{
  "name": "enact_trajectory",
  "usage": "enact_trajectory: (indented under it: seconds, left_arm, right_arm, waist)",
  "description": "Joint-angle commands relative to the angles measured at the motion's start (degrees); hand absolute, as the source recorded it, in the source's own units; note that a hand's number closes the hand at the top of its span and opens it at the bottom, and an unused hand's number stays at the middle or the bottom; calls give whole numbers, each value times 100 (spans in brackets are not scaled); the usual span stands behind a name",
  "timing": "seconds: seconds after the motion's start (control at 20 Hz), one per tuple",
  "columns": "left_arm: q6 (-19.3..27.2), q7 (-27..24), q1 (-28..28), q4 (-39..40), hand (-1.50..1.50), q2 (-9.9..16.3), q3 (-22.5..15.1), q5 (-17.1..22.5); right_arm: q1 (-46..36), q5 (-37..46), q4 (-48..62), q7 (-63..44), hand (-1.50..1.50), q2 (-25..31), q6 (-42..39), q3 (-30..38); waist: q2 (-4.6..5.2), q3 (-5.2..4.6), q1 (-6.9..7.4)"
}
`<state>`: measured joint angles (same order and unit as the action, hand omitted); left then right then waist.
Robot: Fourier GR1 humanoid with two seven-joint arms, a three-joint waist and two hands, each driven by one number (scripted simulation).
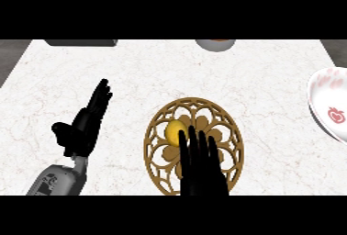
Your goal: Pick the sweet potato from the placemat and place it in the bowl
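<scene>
A yellow-orange sweet potato (174, 131) lies on a round golden lattice placemat (224, 119) near the counter's front. My right hand (200, 172) rises from the lower edge over the placemat, fingers straight, their tips touching or just covering the sweet potato's near right side. The hand is open and holds nothing. A white bowl with red markings (331, 108) sits at the right edge, partly cut off. My left hand (85, 126) rests open at the left, fingers up, away from the placemat.
White marble counter (102, 64). A dark grey object (81, 42) sits at the far left edge, and a small pale bowl-like item (215, 44) at the far middle, both cut off by the view.
</scene>
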<state>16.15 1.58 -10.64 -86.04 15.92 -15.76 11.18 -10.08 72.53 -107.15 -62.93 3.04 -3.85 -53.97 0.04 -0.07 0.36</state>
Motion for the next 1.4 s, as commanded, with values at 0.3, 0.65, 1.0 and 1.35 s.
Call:
enact_trajectory:
  seconds: [0.3, 0.65, 1.0, 1.35]
  left_arm:
    - [-368, -132, -2, 212, 0, -24, 413, -34]
    - [-189, 274, -46, -43, 0, -261, 324, -320]
    - [-161, 253, 275, -324, 0, -394, 220, -561]
    - [-288, 193, 219, -188, 0, -531, 400, -742]
  right_arm:
    - [358, -134, -345, -640, -150, -294, -108, -258]
    - [597, -332, -65, 197, -150, -297, 656, 19]
    - [571, -661, -234, -199, -150, -297, 787, -154]
    - [1235, -801, 125, 794, -150, 35, 1579, 236]
  waist:
    - [-8, 5, -52]
    - [-6, 8, -51]
    - [-12, 7, -45]
    - [-9, 8, -55]
